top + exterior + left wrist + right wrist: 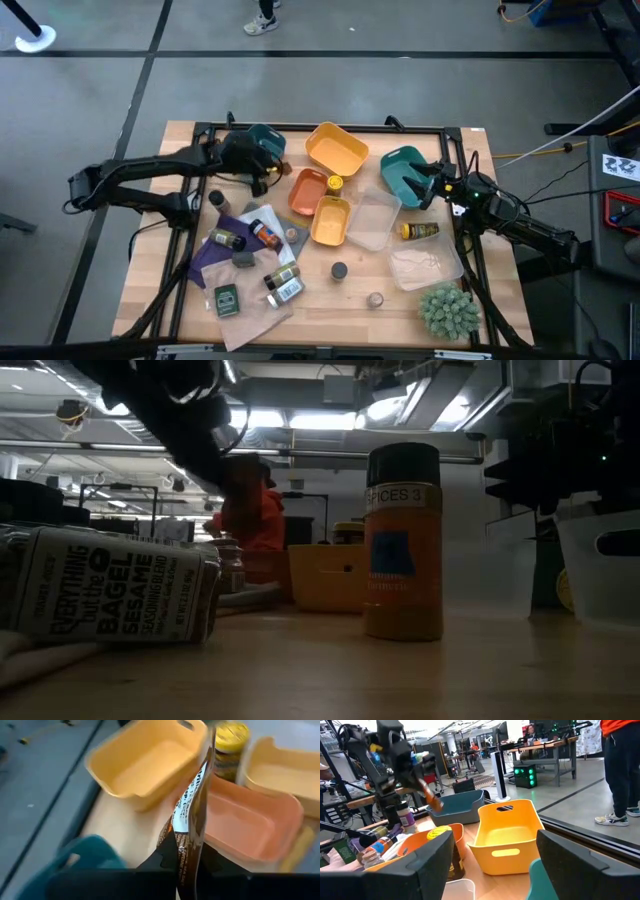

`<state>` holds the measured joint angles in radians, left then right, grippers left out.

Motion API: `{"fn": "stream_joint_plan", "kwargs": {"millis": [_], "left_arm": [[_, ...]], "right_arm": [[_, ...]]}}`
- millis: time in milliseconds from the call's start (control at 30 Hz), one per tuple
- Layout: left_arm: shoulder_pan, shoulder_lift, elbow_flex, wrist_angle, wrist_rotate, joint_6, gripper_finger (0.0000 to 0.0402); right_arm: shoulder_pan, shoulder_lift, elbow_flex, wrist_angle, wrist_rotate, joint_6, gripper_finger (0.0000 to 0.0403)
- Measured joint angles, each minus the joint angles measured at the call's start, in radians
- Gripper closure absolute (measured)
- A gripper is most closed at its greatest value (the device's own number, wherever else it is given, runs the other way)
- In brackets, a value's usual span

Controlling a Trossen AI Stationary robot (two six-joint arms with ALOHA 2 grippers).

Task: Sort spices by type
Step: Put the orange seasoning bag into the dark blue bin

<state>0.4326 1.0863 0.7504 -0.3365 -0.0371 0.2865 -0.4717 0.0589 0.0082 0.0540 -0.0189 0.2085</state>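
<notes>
- Left hand is clenched on a flat brown, white-labelled spice packet, hanging long axis upright beside the orange plastic tray, near the bench's far edge.
- Right hand waits released near the right edge.

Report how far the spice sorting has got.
Done: little. One yellow-lidded jar stands between the orange tray and yellow trays; the trays look empty. In hand: the left end effector is shut on a flat packet near the teal tray. Left: jars and packets lying on the table. The right end effector waits open.
</notes>
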Motion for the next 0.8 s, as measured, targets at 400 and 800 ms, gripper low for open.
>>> {"fn": "stream_joint_plan", "kwargs": {"millis": [400,800], "left_arm": [[0.268,0.020,0.027,-0.083,-0.053,-0.123,0.0396],[0.348,0.220,0.026,-0.057,-0.055,-0.198,0.0391]], "right_arm": [[0.000,0.000,0.000,0.073,-0.044,0.050,0.0118],[0.001,0.117,0.128,0.132,-0.119,0.047,0.0118]]}}
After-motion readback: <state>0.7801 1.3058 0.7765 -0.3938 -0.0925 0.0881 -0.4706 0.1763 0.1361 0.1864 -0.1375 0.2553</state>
